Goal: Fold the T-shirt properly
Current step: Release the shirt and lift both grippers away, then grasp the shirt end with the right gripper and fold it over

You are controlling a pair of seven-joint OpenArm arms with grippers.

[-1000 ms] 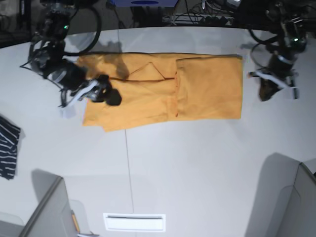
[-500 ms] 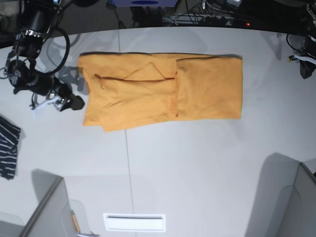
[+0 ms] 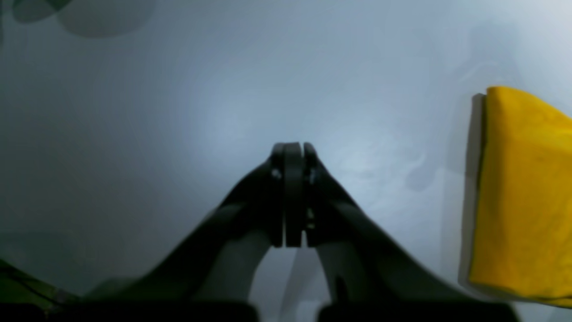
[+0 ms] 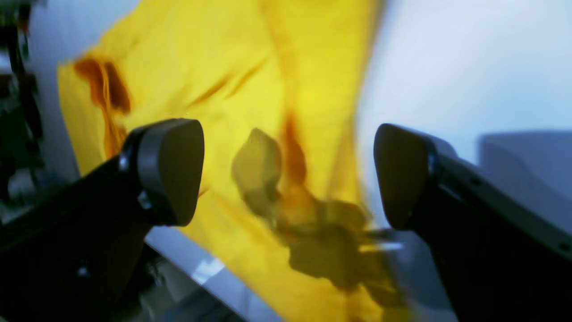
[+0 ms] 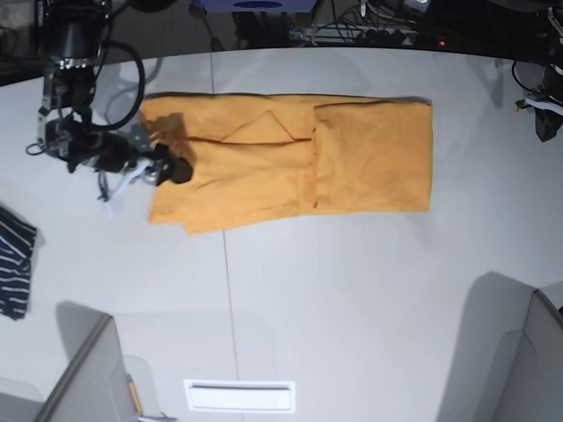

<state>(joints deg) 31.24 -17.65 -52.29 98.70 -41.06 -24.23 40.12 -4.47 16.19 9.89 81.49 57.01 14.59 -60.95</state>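
The orange-yellow T-shirt [image 5: 290,163] lies flat on the white table, folded into a long band running left to right. My right gripper [image 5: 163,167] hovers at the band's left end, jaws wide open. In the right wrist view the T-shirt [image 4: 250,89] fills the space below the gripper [image 4: 286,172], and nothing sits between its fingers [image 4: 170,170]. My left gripper [image 3: 288,150] is shut and empty over bare table, with the T-shirt's corner [image 3: 523,192] off to its right. In the base view the left arm [image 5: 545,119] shows only at the right edge.
A dark navy striped garment [image 5: 13,264] lies at the table's left edge. A white slotted panel [image 5: 239,396] sits at the front, flanked by grey dividers at front left [image 5: 88,378] and front right [image 5: 519,352]. Cables run along the back edge.
The right gripper pulled away to the left of the shirt, then came back to its left end, jaws wider. The left arm withdrew to the right edge and has stayed there.
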